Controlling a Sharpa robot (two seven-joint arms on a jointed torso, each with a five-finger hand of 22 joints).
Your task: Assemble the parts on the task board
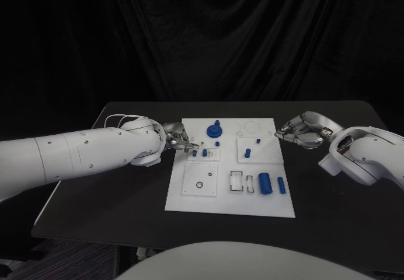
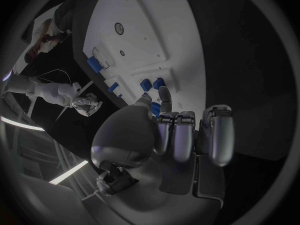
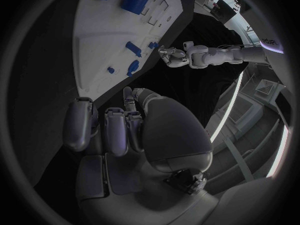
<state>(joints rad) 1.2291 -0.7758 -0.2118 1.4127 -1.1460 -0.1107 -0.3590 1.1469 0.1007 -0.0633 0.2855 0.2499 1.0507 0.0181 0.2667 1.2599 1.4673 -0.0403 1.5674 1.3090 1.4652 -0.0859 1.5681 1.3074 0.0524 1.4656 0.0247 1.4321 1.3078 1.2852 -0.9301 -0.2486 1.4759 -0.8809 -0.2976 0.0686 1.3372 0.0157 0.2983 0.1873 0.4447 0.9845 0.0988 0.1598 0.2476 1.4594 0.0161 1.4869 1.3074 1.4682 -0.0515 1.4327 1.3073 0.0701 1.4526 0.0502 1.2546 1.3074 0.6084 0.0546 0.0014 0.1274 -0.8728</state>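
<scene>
Head view: a white board (image 1: 195,195) carries about nine blue parts (image 1: 264,182). The left hand (image 1: 178,140) and the right hand (image 1: 296,132) flank it, fingers curled, holding nothing.

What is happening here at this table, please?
A two-armed robot is working on a white task board that carries small blue parts. Its left hand is at the board's left edge, fingertips close to two small blue pegs; whether it holds anything cannot be told. The right hand hovers at the board's right edge with fingers curled and nothing in them. A large blue cylinder and a slimmer blue pin lie on the board.
</scene>
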